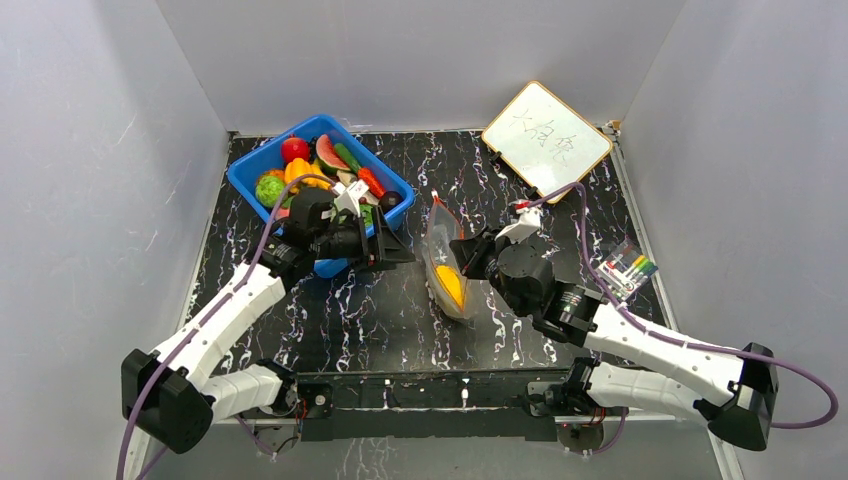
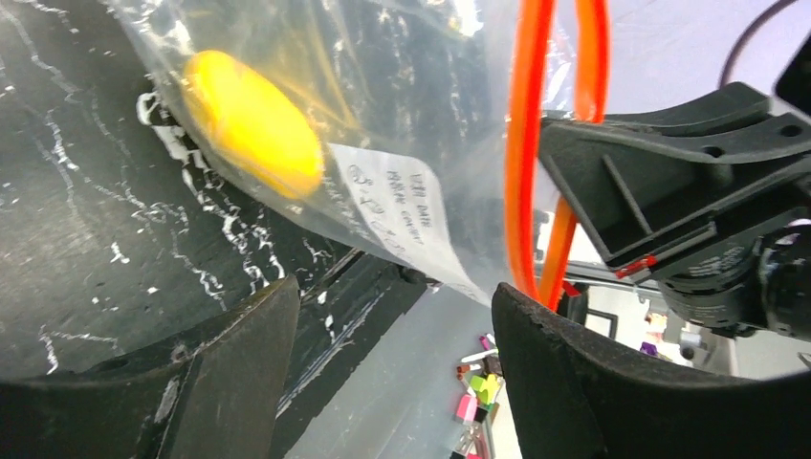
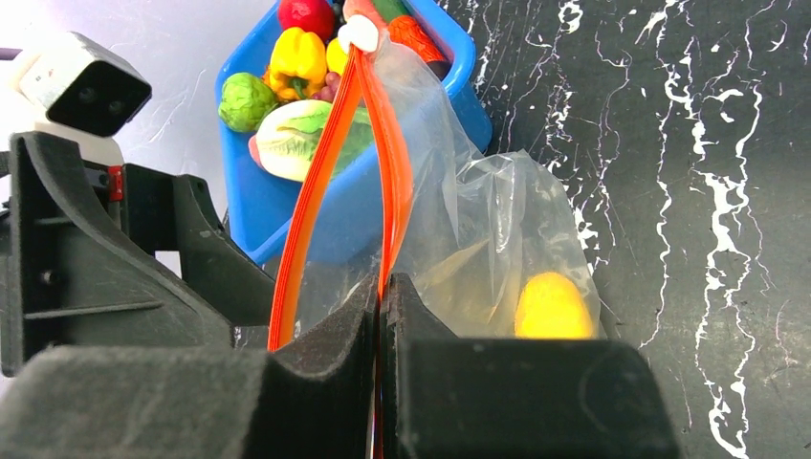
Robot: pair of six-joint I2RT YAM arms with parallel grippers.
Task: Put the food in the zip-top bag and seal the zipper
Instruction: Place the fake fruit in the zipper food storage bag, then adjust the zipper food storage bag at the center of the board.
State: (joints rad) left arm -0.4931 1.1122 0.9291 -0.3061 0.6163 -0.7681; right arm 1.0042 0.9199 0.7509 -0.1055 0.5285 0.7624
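Observation:
The clear zip-top bag (image 1: 445, 262) stands mid-table with a yellow food piece (image 1: 452, 286) inside. Its red-orange zipper (image 3: 316, 182) is parted into two strips, so the mouth is open. My right gripper (image 1: 466, 250) is shut on one zipper strip (image 3: 396, 172), jaws pressed together (image 3: 381, 298). My left gripper (image 1: 397, 250) is open and empty just left of the bag, between it and the bin. In the left wrist view the bag's white label (image 2: 402, 215), yellow piece (image 2: 251, 120) and zipper (image 2: 521, 191) lie just beyond my open fingers (image 2: 230, 368).
A blue bin (image 1: 250, 172) at the back left holds several toy fruits and vegetables (image 1: 330, 158). A whiteboard (image 1: 545, 138) leans at the back right. A pack of markers (image 1: 628, 268) lies at the right edge. Grey walls enclose the table.

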